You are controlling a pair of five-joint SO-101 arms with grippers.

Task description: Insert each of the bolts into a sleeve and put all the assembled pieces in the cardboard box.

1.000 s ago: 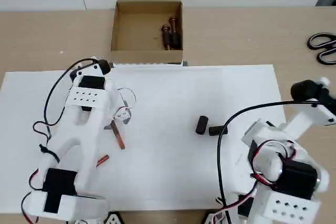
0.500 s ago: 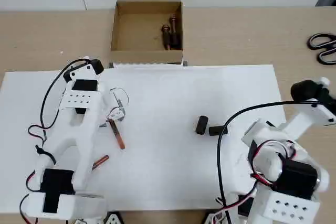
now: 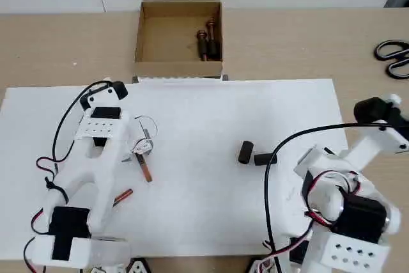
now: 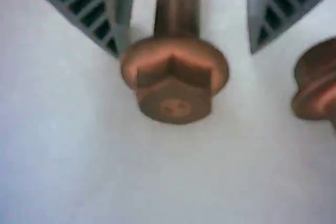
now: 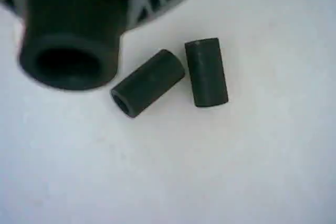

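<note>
A copper bolt (image 4: 176, 77) lies on the white sheet with its hex head toward the camera. My left gripper (image 4: 184, 19) is open, one finger on each side of the shank without clamping it. In the high view that gripper (image 3: 142, 148) sits at the upper end of this bolt (image 3: 146, 169), and a second bolt (image 3: 124, 195) lies nearer the front. My right gripper (image 5: 68, 24) is shut on a black sleeve (image 5: 68, 56), held above two more sleeves (image 5: 148, 82) (image 5: 206, 72) lying side by side. The cardboard box (image 3: 181, 62) holds assembled pieces (image 3: 208, 39).
The white sheet (image 3: 211, 222) covers the middle of the wooden table. Black scissors (image 3: 393, 55) lie at the far right edge. The two loose sleeves (image 3: 245, 152) (image 3: 262, 158) rest right of centre, close to the right arm's black cable (image 3: 271, 177).
The left arm has shifted left and toward the front, bringing its gripper down over the bolt's upper end. The bolts, sleeves and right arm have not moved.
</note>
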